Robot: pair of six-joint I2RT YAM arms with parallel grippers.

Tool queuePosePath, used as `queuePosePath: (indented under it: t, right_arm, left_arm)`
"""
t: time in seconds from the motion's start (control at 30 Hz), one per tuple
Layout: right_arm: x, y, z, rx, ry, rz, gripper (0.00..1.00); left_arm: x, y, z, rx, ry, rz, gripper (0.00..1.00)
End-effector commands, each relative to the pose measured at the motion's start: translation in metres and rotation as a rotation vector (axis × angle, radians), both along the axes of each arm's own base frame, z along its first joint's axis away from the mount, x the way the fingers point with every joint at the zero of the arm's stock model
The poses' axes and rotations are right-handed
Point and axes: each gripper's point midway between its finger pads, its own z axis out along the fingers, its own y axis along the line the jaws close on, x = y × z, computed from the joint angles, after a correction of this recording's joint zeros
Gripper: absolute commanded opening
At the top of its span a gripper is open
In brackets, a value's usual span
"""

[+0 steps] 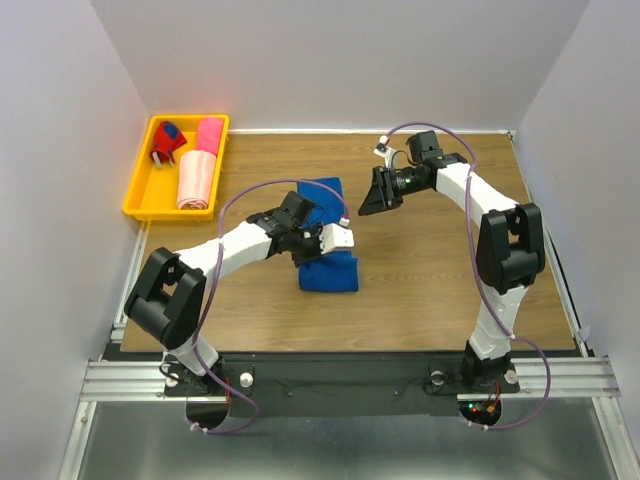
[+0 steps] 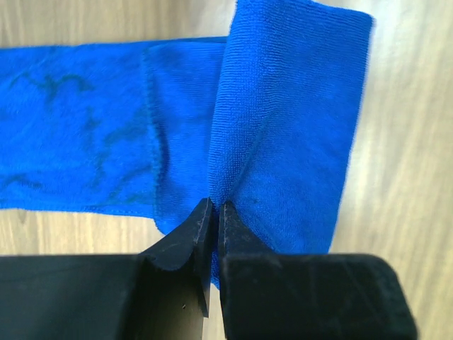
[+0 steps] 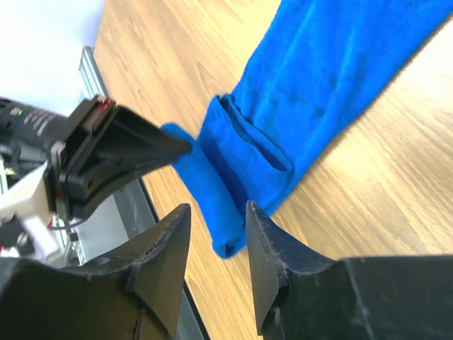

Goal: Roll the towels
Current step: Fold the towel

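The royal blue towel [image 1: 328, 268] lies long and narrow on the wooden table, its near end folded back over itself. My left gripper [image 2: 214, 205] is shut on that raised fold [image 2: 283, 106], pinching the cloth between its tips; in the top view the left gripper [image 1: 312, 250] sits over the towel's middle. My right gripper [image 1: 368, 207] hangs open just right of the towel's far end, nothing between its fingers. In the right wrist view the right gripper [image 3: 218, 209] looks down at the folded blue towel [image 3: 318, 85]. The hot pink towel [image 1: 208, 133] and pale pink towel [image 1: 197, 180] lie in the tray.
A yellow plastic tray [image 1: 138, 190] stands at the table's back left and also holds a small red and blue object [image 1: 167, 143]. White walls close in the table on three sides. The left arm's black fingers [image 3: 127, 152] show in the right wrist view.
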Motion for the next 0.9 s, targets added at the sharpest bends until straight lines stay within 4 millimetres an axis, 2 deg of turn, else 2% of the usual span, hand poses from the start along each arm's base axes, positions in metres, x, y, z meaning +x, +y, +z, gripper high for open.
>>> queuePosePath:
  t: [0.0, 0.2, 0.47, 0.87]
  right_arm:
    - [0.002, 0.006, 0.024, 0.047, -0.058, 0.027, 0.43]
    - [-0.003, 0.006, 0.019, 0.052, -0.041, 0.036, 0.43]
    - [-0.012, 0.005, 0.014, 0.058, -0.015, 0.045, 0.42]
    - [-0.019, 0.004, 0.014, 0.063, -0.006, 0.052, 0.42]
  left_arm:
    - [0.03, -0.008, 0.021, -0.042, -0.085, -0.004, 0.0]
    - [0.051, -0.004, 0.013, -0.03, -0.101, 0.026, 0.0]
    - [0.064, 0.007, 0.001, -0.023, -0.073, 0.079, 0.0]
    - [0.064, 0.016, 0.003, -0.042, -0.073, 0.115, 0.0]
